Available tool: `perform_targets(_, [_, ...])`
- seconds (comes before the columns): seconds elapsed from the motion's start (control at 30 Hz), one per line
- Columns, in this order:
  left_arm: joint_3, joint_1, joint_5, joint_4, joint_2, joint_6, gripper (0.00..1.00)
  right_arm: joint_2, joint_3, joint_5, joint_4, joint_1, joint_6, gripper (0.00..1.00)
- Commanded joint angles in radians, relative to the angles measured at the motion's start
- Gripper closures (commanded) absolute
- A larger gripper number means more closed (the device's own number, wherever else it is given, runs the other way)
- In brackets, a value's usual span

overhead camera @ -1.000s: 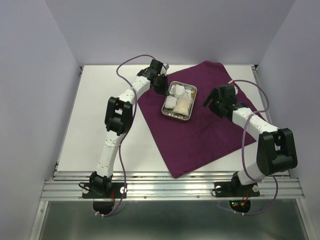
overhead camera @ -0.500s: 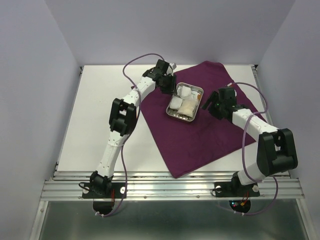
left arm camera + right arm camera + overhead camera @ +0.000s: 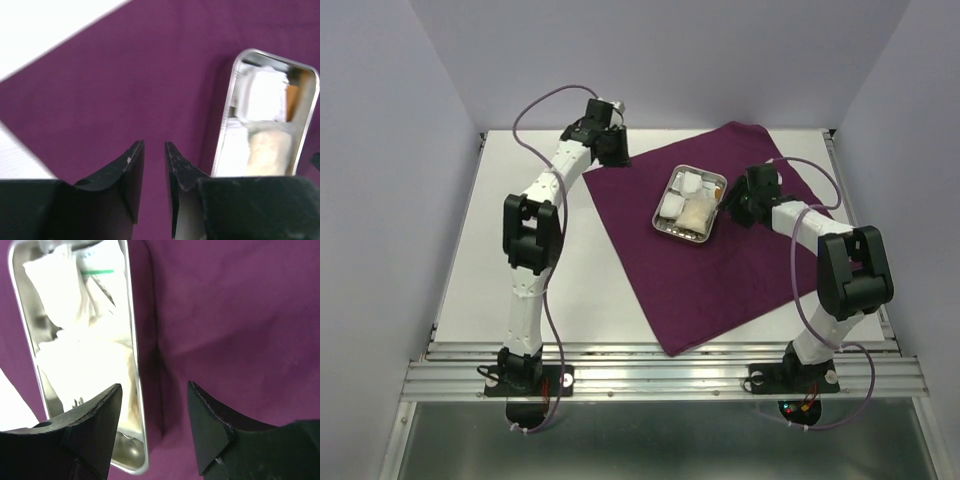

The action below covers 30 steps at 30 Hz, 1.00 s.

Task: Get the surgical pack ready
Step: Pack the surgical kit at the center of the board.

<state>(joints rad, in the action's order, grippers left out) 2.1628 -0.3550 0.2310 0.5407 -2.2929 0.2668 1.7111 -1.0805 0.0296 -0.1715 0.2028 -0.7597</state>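
The small shiny rectangular steel tray (image 3: pixel 678 238) is lying flat, open side up, on the large dark-purple cloth (image 3: pixel 680 300), a little to the far left of the cloth's middle, and the cloth is being carried by the white tabletop (image 3: pixel 480 250). In the top view the tray's long axis is running from far to near, with its far end leaning slightly to the right. White gauze squares (image 3: pixel 85 365) and clear packets (image 3: pixel 95 275) are being carried inside it, while scissors and forceps cannot be made out. The right gripper (image 3: pixel 155 390) is being held just beside the tray's right rim, its jaws standing moderately apart over bare cloth with nothing gripped. The left gripper (image 3: pixel 153 147) is being held over the cloth near its left corner, well apart from the tray, its jaws parted only by a narrow gap and gripping nothing. Trouble is being risked mainly on the right. If those jaws are lowered or closed there, the rim could be knocked and the tray skidded or tipped, or the cloth pinched and rucked beneath it. If the left corner is lifted carelessly, the tray could be dragged and its contents spilled.
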Motion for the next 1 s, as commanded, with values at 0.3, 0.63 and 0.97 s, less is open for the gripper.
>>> perform_targets(0.3, [-0.153,0.183,-0.166,0.002,0.037,0.038,0.38,0.123,-0.117,-0.02,0.06,0.001,0.002,0.5])
perform_targets(0.63, [-0.133,0.188,-0.127,0.001,-0.043,0.02,0.37,0.171,-0.145,-0.057,0.055,0.001,0.039,0.84])
perform_targets(0.97, [-0.078,0.174,-0.194,0.054,-0.148,0.057,0.38,0.176,-0.168,-0.094,0.049,0.001,0.1,0.91])
